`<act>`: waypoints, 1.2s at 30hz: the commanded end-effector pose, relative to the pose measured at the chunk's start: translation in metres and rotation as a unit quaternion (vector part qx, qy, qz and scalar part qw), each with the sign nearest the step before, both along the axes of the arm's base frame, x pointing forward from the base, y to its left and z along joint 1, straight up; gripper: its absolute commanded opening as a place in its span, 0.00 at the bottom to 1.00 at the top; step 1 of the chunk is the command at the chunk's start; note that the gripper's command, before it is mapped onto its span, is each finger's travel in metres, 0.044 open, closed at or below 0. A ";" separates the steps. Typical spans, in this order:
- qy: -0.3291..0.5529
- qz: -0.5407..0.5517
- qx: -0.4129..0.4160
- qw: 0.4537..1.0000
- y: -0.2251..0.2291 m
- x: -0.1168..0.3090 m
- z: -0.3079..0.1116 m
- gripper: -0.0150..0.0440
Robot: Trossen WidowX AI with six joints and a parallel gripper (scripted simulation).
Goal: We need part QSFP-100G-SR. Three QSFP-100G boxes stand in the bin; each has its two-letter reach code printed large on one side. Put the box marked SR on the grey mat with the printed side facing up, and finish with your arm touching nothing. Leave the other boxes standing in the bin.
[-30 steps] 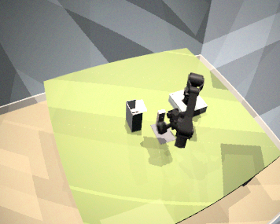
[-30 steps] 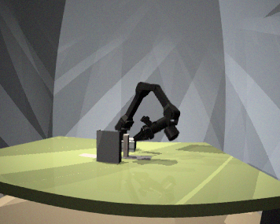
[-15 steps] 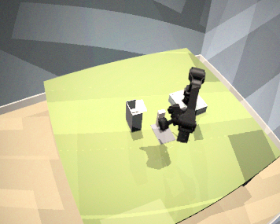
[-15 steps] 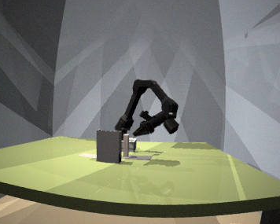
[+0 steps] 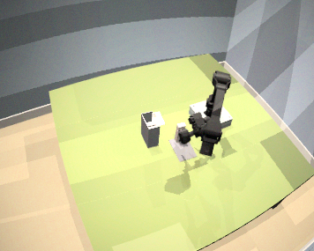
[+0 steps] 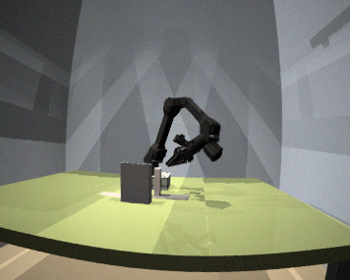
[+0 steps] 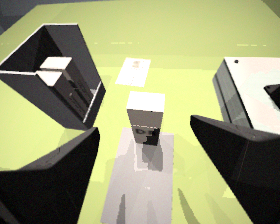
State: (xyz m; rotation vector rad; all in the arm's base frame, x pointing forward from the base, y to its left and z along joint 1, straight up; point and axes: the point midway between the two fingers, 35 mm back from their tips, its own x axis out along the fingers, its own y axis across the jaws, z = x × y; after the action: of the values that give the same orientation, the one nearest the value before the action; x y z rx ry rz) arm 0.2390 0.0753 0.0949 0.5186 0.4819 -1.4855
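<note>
A pale box [image 5: 180, 128] [image 6: 157, 182] [image 7: 145, 118] stands upright at the far end of the grey mat [image 5: 183, 152] [image 6: 177, 197] [image 7: 137, 197]. Large dark letters show low on its side facing the wrist camera; the first looks like D, the second is lost in shadow. My gripper [image 6: 169, 164] [image 7: 144, 125] is open and empty, higher than the box and back from it, with the box seen between its fingers. The dark bin [image 5: 150, 135] [image 6: 136, 183] [image 7: 45, 100] holds two pale boxes [image 7: 57, 63] [image 7: 50, 77] standing side by side; their codes are unreadable.
A white card [image 7: 129, 77] [image 6: 113, 194] lies on the table beyond the mat, near the bin. A white block [image 7: 245, 75] [image 5: 226, 122] with grey sides stands on the other side of the mat from the bin, close to the arm.
</note>
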 end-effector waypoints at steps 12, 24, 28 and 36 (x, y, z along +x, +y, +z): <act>0.135 0.074 0.049 0.987 -0.010 -0.001 0.000 0.66; 0.247 0.151 0.096 0.952 -0.019 -0.004 0.001 0.66; 0.281 0.180 0.112 0.936 -0.022 -0.005 0.001 0.66; 0.341 0.241 0.142 0.897 -0.026 -0.006 0.001 0.66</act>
State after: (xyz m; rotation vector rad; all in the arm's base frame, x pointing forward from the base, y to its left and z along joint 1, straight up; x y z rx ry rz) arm 0.2337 0.0504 0.0963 0.0843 1.2523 -1.1219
